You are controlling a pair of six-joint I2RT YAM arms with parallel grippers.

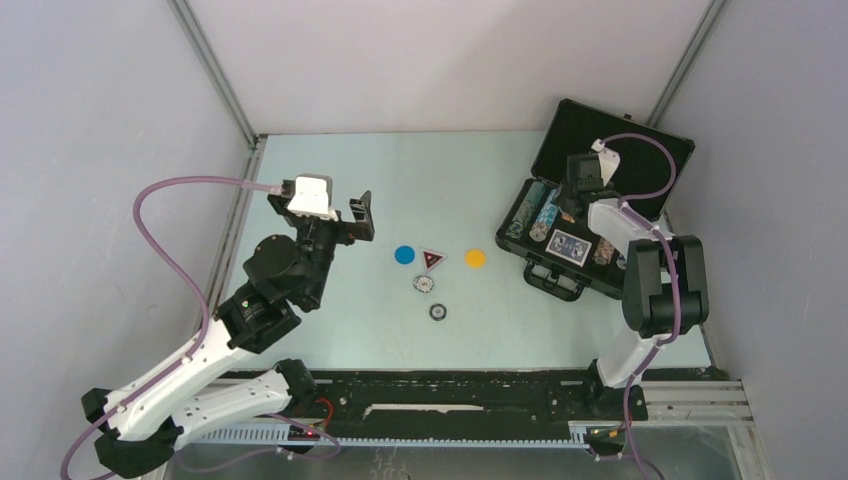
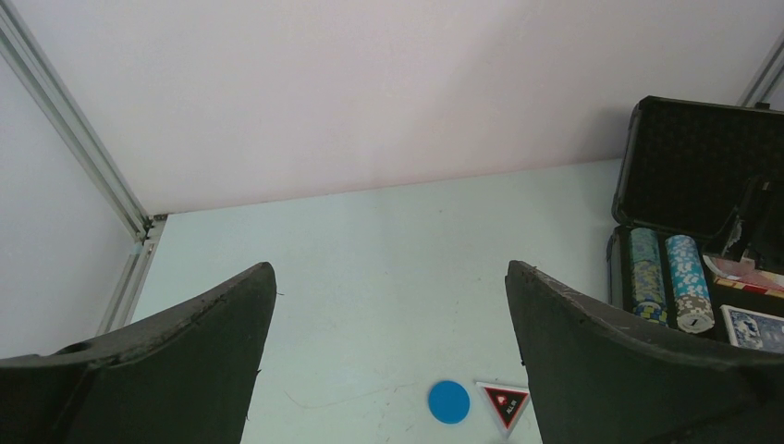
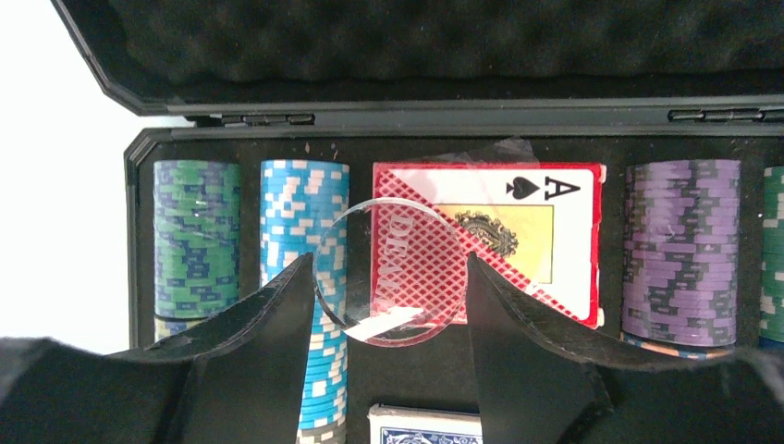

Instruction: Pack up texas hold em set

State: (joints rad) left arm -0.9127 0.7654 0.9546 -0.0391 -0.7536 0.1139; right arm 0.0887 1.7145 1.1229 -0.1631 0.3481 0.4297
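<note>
The right arm [image 1: 655, 285] reaches back over the open briefcase [image 1: 556, 283]. The right fingers [image 1: 576, 196] point down and stand partly open, gripping a clear round disc [image 3: 393, 273] by its edges. Beyond the disc the red card deck [image 3: 532, 231] lies in the case, ace of spades showing. Left of these fingers run the blue chips [image 3: 296, 199] and green chips [image 3: 196, 236]. The purple chips [image 3: 682, 250] lie to their right and the blue card deck [image 3: 425, 427] just beneath. The left arm [image 1: 200, 362] is bent high, its left fingers [image 1: 361, 218] spread wide and empty over open counter [image 2: 388, 231]. Just ahead of them lie a blue disc [image 2: 449, 402] and the red triangle [image 2: 504, 403], and a yellow disc [image 1: 475, 258] farther right.
</note>
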